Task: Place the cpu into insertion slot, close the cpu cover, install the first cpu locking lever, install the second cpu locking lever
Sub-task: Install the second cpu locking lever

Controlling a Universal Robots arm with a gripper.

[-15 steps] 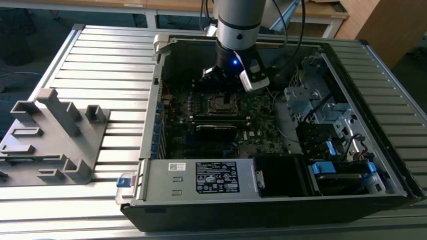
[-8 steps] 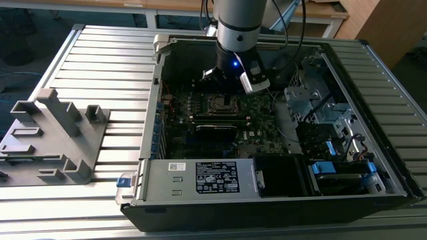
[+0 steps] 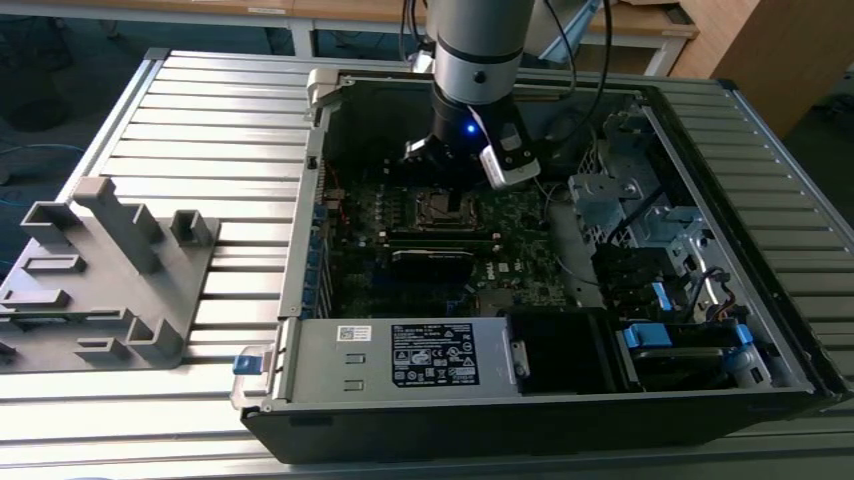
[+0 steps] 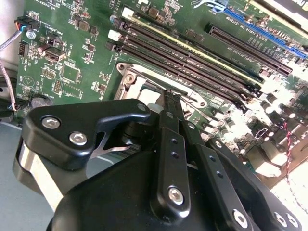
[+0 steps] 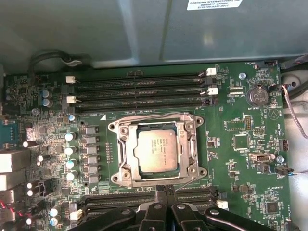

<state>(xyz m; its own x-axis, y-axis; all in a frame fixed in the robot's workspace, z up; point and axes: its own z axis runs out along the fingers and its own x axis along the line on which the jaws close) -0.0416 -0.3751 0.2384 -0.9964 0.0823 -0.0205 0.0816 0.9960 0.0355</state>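
The cpu [image 5: 156, 153], a grey metal square, lies flat in the insertion slot [image 5: 113, 127] on the green motherboard. Around it, the silvery cpu cover [image 5: 126, 155] lies flat, with the chip showing through its window. My gripper [image 5: 166, 188] is shut, its black fingers [image 5: 158, 204] pressed together, with the tips at the socket's edge nearest the memory slots. A thin wire lever [image 5: 188, 182] runs along that edge beside the tips. In the second wrist view my gripper [image 4: 171, 94] meets the socket's rim [image 4: 129, 77]. In the exterior view my gripper [image 3: 454, 198] hangs inside the open computer case over the socket [image 3: 443, 208].
Long memory slots [image 5: 139, 91] flank the socket on two sides. A coin cell [image 5: 256, 95] and small connectors sit on the board. A power supply box [image 3: 400, 352] and drive cages [image 3: 641, 230] crowd the case. A grey fixture [image 3: 107, 270] stands on the slatted table.
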